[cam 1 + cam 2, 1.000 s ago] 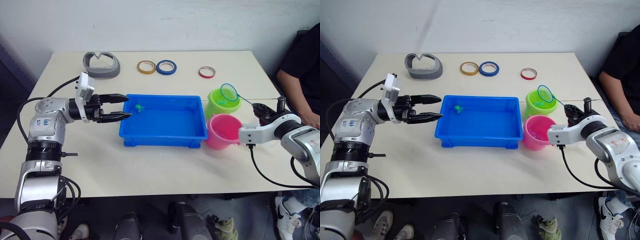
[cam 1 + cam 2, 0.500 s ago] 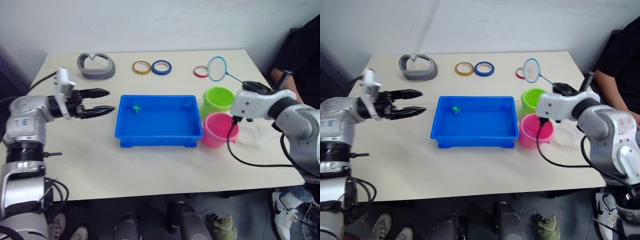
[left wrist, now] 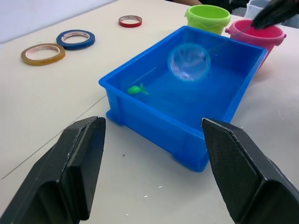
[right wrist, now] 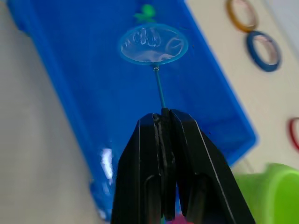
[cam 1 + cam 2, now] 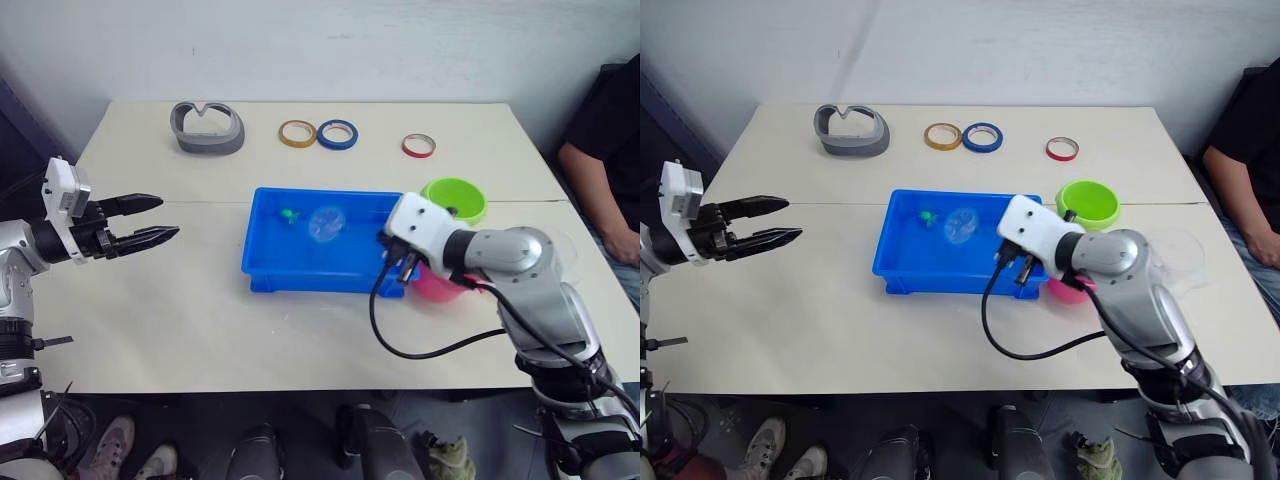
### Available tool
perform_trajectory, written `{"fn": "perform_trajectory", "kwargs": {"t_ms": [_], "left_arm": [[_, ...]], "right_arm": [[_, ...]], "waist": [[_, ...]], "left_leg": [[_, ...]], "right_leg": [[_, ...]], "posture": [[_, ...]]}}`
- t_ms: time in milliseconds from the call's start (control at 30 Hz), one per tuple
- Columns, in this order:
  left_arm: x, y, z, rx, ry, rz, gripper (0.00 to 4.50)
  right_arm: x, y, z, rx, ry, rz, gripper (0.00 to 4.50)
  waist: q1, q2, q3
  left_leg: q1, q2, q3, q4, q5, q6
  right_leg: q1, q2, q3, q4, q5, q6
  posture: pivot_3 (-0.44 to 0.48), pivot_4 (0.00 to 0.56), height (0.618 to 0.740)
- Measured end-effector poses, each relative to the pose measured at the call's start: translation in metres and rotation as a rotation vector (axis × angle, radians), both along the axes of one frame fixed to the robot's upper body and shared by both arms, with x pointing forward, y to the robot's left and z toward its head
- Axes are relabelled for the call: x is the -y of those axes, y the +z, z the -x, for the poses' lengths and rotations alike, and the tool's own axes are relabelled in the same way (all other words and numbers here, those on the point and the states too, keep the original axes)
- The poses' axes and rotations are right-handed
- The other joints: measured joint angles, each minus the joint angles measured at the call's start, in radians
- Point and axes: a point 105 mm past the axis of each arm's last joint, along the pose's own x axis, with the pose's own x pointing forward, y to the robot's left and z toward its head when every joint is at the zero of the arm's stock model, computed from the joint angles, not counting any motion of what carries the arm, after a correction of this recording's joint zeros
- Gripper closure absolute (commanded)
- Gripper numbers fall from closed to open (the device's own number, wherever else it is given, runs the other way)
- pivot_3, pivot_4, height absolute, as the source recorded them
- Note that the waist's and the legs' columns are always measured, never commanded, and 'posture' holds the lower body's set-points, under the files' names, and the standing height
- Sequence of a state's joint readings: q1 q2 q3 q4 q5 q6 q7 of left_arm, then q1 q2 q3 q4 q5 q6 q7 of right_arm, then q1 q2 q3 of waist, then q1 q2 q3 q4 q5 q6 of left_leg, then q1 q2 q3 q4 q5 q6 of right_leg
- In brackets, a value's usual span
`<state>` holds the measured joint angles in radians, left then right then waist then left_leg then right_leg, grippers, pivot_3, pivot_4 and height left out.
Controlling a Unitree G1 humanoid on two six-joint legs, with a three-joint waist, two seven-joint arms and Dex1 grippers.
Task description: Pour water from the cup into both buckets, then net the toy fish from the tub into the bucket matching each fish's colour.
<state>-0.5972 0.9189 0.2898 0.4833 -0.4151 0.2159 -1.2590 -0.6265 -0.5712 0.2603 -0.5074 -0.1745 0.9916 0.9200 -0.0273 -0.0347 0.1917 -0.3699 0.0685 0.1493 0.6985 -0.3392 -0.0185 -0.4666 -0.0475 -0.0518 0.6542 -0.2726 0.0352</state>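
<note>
The blue tub [image 5: 310, 281] lies mid-table with one green toy fish [image 5: 290, 214] near its far left corner. My right gripper [image 4: 162, 115] is shut on the thin handle of a small net, whose blue hoop [image 5: 326, 222] hangs inside the tub, just right of the fish. The green bucket [image 5: 455, 197] stands right of the tub. The pink bucket [image 3: 257, 35] in front of it is partly hidden behind my right arm. The clear cup [image 5: 1185, 250] sits further right. My left gripper [image 5: 168, 216] hovers open and empty over the table left of the tub.
At the back lie a grey curved holder [image 5: 207, 127] and yellow [image 5: 295, 133], blue [image 5: 337, 133] and red [image 5: 418, 146] tape rolls. My right arm's black cable [image 5: 400, 345] loops over the table in front of the tub. A person [image 5: 610, 140] sits at the right edge.
My right arm has swung the net from above the green bucket down into the tub near the green fish. My left gripper has drawn back to the left, away from the tub.
</note>
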Motion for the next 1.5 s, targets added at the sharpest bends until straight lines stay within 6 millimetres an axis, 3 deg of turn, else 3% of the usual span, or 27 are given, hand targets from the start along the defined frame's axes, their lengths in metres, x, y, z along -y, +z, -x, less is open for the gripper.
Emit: {"fn": "perform_trajectory", "kwargs": {"t_ms": [100, 333, 767, 900, 1167, 1500], "left_arm": [[0.0, 0.001, 0.0, 0.008, 0.008, 0.01, 0.9], [0.005, -0.006, -0.003, 0.016, 0.006, 0.025, 0.9], [0.008, -0.009, -0.007, 0.026, 0.011, 0.021, 0.9], [0.009, -0.009, -0.008, 0.025, 0.015, 0.018, 0.9], [0.012, -0.006, -0.008, 0.034, 0.008, 0.012, 0.9], [0.014, -0.006, -0.008, 0.028, 0.004, 0.017, 0.9]], "right_arm": [[-0.011, -0.011, -0.001, -0.076, -0.015, -0.041, 4.5], [-0.029, -0.015, -0.025, -0.15, -0.117, -0.147, 4.5], [-0.046, -0.033, -0.05, -0.237, -0.222, -0.243, 4.5], [-0.059, -0.029, -0.056, -0.24, -0.227, -0.318, 4.5], [-0.063, -0.021, -0.06, -0.222, -0.214, -0.388, 4.5], [-0.071, 0.005, -0.04, -0.176, -0.088, -0.445, 4.5]], "waist": [[-0.001, 0.0, 0.0], [-0.008, 0.0, 0.0], [-0.013, 0.0, 0.0], [-0.023, 0.0, 0.0], [-0.031, -0.001, 0.0], [-0.03, -0.001, -0.001]], "left_leg": [[0.001, 0.0, 0.0, 0.0, 0.0, 0.0], [0.001, 0.001, 0.001, 0.0, 0.0, -0.001], [-0.001, 0.001, 0.001, -0.001, 0.0, -0.001], [-0.001, 0.001, 0.001, -0.001, 0.0, -0.001], [-0.006, 0.002, 0.002, -0.001, 0.0, -0.002], [-0.006, 0.002, 0.002, -0.001, 0.0, -0.002]], "right_leg": [[0.0, 0.0, 0.0, 0.0, 0.0, 0.0], [-0.001, 0.001, 0.0, 0.002, 0.0, -0.001], [-0.003, 0.0, 0.0, 0.001, 0.0, -0.001], [-0.005, 0.0, 0.0, 0.002, 0.0, -0.001], [-0.013, -0.001, 0.003, 0.006, 0.0, 0.0], [-0.013, 0.0, 0.002, 0.005, 0.0, 0.0]], "posture": [[0.0, 0.15, 0.727], [0.0, 0.15, 0.727], [0.0, 0.15, 0.727], [0.0, 0.15, 0.727], [0.0, 0.15, 0.727], [0.0, 0.15, 0.727]]}}
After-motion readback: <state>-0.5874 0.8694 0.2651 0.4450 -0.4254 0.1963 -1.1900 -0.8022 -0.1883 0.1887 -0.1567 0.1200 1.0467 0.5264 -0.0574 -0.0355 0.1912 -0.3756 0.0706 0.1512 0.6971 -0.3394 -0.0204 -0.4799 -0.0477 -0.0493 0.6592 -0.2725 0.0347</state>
